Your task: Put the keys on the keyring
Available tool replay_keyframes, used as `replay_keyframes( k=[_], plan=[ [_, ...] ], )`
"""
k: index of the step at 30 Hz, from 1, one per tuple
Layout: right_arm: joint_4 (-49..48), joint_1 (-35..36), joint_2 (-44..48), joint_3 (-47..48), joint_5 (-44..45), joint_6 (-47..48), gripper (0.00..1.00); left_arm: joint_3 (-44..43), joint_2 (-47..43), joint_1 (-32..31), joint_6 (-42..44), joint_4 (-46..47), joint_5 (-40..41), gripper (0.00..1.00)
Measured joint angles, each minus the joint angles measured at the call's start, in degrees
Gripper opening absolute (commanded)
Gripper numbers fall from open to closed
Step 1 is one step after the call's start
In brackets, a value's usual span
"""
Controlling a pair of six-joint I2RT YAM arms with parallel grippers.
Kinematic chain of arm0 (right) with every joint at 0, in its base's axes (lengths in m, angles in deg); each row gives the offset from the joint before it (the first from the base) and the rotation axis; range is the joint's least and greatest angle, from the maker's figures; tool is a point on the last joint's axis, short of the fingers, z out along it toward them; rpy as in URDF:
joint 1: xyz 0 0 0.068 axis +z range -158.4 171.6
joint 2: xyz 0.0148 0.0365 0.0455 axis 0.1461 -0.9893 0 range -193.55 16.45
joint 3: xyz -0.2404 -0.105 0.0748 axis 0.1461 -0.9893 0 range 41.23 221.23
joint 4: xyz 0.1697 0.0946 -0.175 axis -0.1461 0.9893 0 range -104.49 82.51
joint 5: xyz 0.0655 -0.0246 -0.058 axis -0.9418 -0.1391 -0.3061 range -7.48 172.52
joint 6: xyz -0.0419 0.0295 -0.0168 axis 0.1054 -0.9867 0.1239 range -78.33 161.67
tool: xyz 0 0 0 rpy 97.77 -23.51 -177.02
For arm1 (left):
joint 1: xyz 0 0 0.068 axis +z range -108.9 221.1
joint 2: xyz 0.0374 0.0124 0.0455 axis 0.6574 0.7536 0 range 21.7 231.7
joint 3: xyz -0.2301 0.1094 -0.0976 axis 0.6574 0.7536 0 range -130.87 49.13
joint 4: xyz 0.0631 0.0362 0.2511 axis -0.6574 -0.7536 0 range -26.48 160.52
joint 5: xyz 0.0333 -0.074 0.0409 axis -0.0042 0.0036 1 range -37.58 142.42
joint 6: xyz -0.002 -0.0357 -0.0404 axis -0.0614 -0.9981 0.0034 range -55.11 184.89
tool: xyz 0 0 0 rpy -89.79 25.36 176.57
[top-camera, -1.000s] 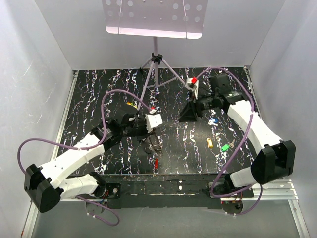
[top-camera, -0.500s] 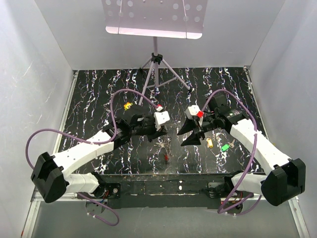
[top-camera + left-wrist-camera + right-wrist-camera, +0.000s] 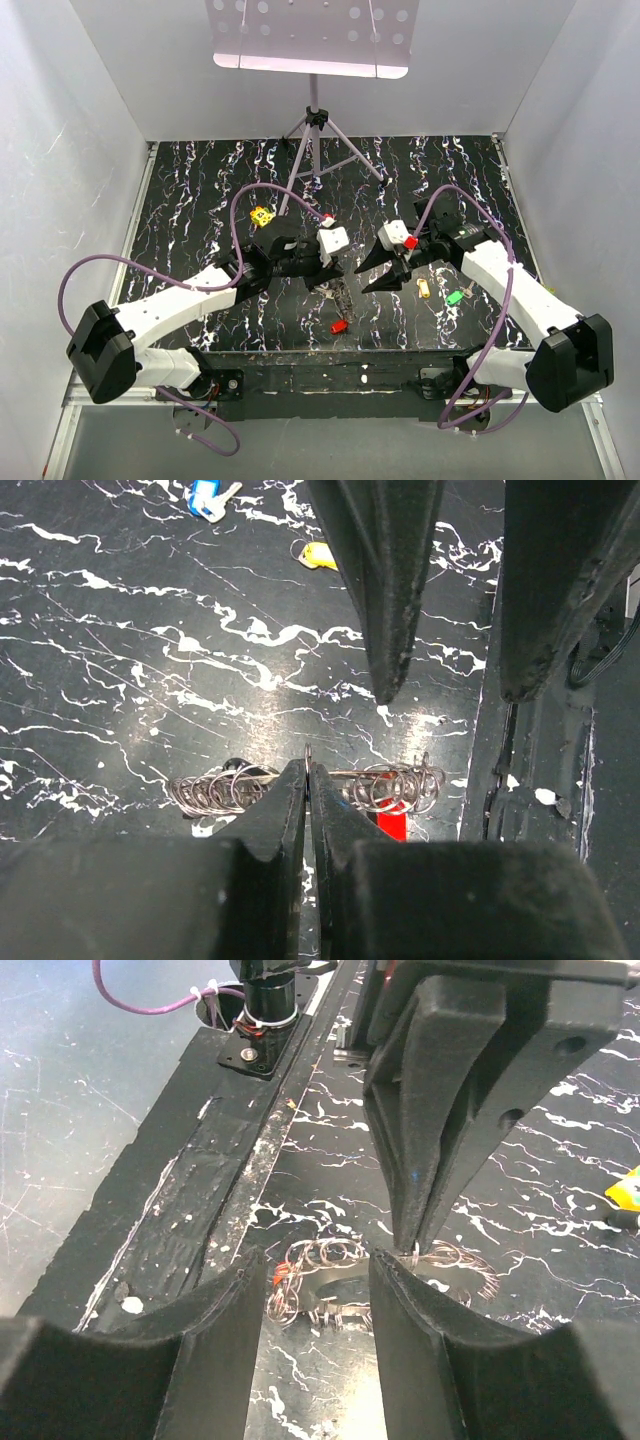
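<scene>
My left gripper point(image 3: 328, 278) is shut on the wire of the keyring point(image 3: 339, 296), which hangs below it over the near middle of the table. In the left wrist view the jaws point(image 3: 308, 765) pinch the wire, with bunches of small metal loops on either side point(image 3: 215, 788). A red-headed key point(image 3: 339, 326) dangles from the keyring point(image 3: 340, 1280). My right gripper point(image 3: 362, 281) faces it from the right, open and empty, fingertips point(image 3: 250, 1260) just short of the loops. Loose keys lie on the table: yellow point(image 3: 424, 288), green point(image 3: 455, 297) and blue point(image 3: 205, 498).
A yellow dotted cube point(image 3: 262, 216) sits behind the left arm. A tripod stand point(image 3: 315, 130) with a perforated tray rises at the back middle. White walls close three sides. The black base strip point(image 3: 200, 1190) runs along the near edge.
The right gripper moved straight toward the near edge, turned, and now faces the keyring. The left gripper carried the keyring rightward, and the red key shifted with it.
</scene>
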Motion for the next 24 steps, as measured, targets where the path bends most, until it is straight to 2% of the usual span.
replay_keyframes(
  k=[12,13,21,24],
  plan=[
    [-7.82,0.46,-1.92,-1.46,1.97,-7.76,0.50,4.28,-0.94,-0.70,-2.80,4.37,0.96,0.00],
    [-8.11,0.66,-2.19,-1.60,2.01,-8.09,0.43,4.46,-1.11,-0.70,-2.97,4.46,1.09,0.00],
    [-11.89,2.29,-4.37,-1.79,5.14,-12.68,0.34,5.25,-1.88,-0.96,-3.78,5.64,1.40,0.00],
    [-14.95,2.32,-4.85,-1.88,7.23,-17.29,0.36,5.70,-1.95,-1.05,-4.17,6.34,1.44,0.00]
  ],
)
